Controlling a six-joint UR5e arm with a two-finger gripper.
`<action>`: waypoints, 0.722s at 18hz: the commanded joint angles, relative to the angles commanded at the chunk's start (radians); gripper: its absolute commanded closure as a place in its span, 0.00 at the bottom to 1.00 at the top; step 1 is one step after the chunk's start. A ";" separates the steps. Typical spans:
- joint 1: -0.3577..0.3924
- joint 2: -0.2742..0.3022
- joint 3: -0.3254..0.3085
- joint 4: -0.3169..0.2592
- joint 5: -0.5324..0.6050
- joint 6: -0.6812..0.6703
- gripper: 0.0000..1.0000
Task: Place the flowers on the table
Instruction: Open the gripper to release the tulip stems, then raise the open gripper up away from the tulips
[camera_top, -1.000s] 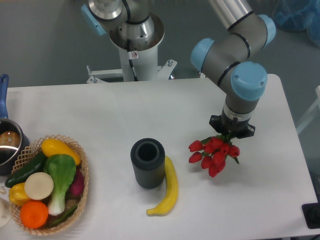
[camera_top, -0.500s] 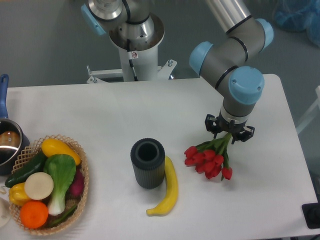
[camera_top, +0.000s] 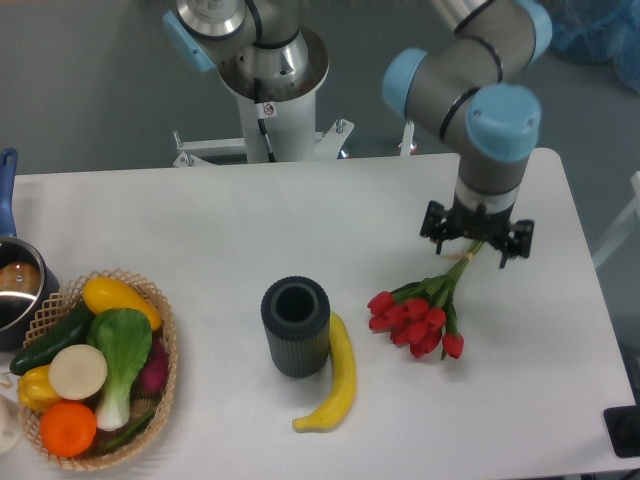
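The tulip bunch lies flat on the white counter, red buds pointing toward the near edge and green stems running up and to the right toward the arm, so the placing itself looks done; what seems left is only for the arm to clear off. The bunch rests to the right of the yellow banana and the dark ribbed cylinder vase, apart from both. The hand hangs directly over the upper end of the stems, its fingers spread wide to either side with a clear gap between them, clamped on nothing. No fingertip touches the stem ends, since the hand is well above them. At the far left sit a wicker basket of vegetables and a pot.
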 joint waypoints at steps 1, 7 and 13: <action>0.009 0.000 0.002 -0.002 0.000 0.058 0.00; 0.066 -0.002 0.015 -0.003 -0.048 0.237 0.00; 0.065 -0.003 0.012 -0.003 -0.049 0.237 0.00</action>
